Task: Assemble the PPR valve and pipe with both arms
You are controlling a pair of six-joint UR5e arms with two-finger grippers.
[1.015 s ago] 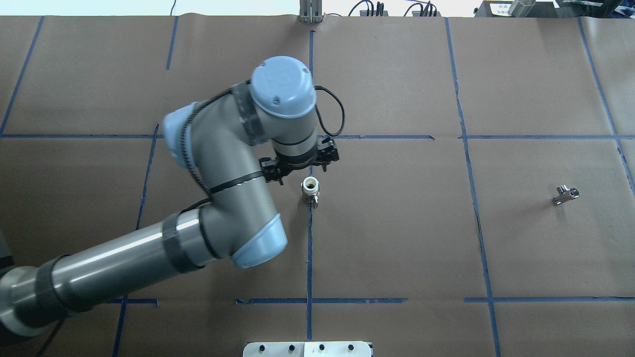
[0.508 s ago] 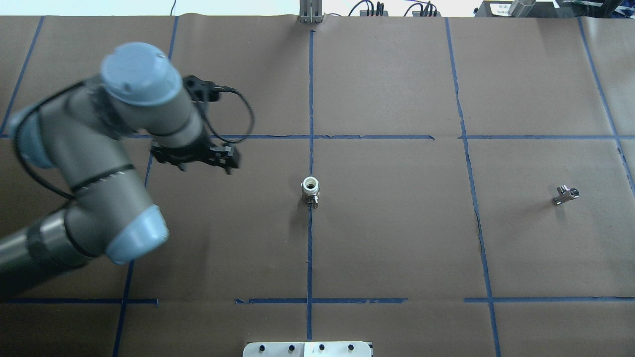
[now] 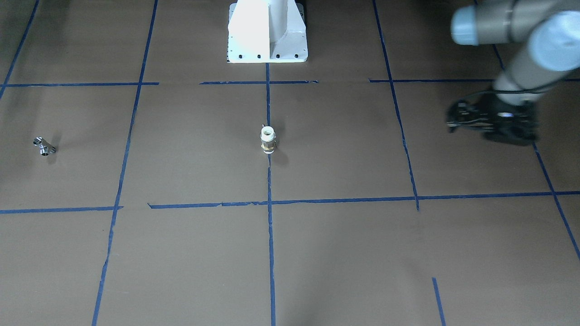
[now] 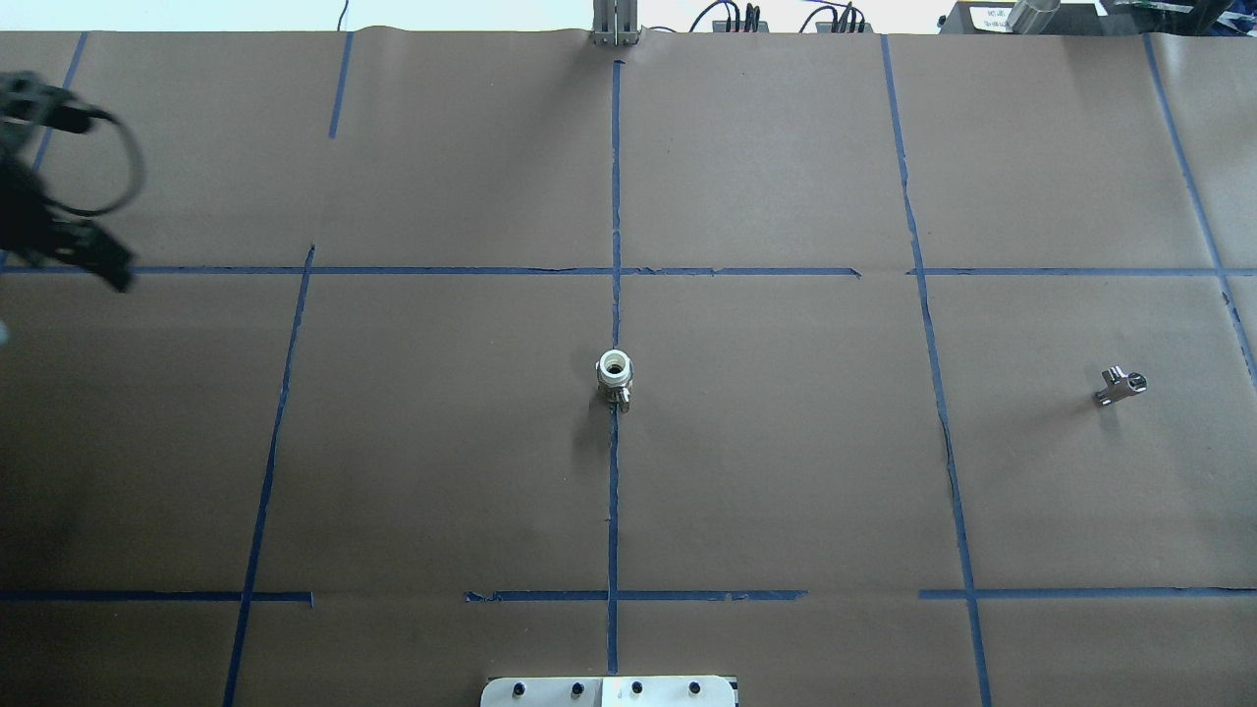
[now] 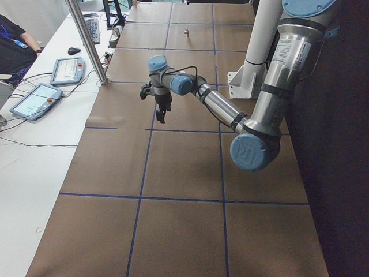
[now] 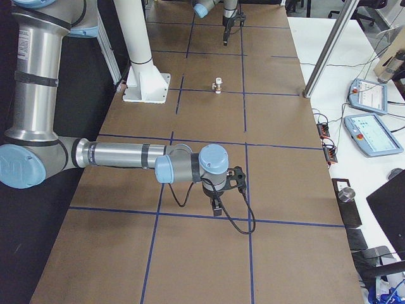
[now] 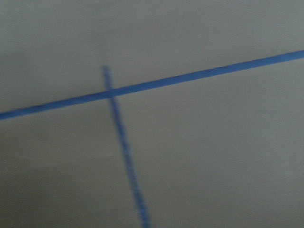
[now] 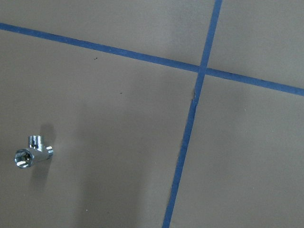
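Observation:
The PPR valve [image 4: 614, 376] stands upright on the centre blue line, white end up, with its brass band below; it also shows in the front view [image 3: 268, 139] and the right view [image 6: 217, 84]. The chrome T-shaped pipe [image 4: 1119, 385] lies far to the right, also seen in the front view [image 3: 44, 146] and the right wrist view [image 8: 32, 152]. My left gripper [image 4: 69, 250] hangs at the overhead view's left edge, far from the valve and holding nothing [image 3: 491, 124]; its jaws are too dark to read. My right gripper [image 6: 217, 206] shows only in the right view, above bare paper, and it is empty, but I cannot tell whether it is open or closed.
Brown paper with blue tape grid lines [image 4: 614, 196] covers the table. The white robot base [image 3: 267, 31] stands at the robot's edge. A metal post [image 6: 329, 50] and teach pendants [image 6: 367, 126] sit on the side bench beyond the far edge.
My left arm has swung away from just beside the valve to the overhead view's far left edge. The valve and the pipe have not moved.

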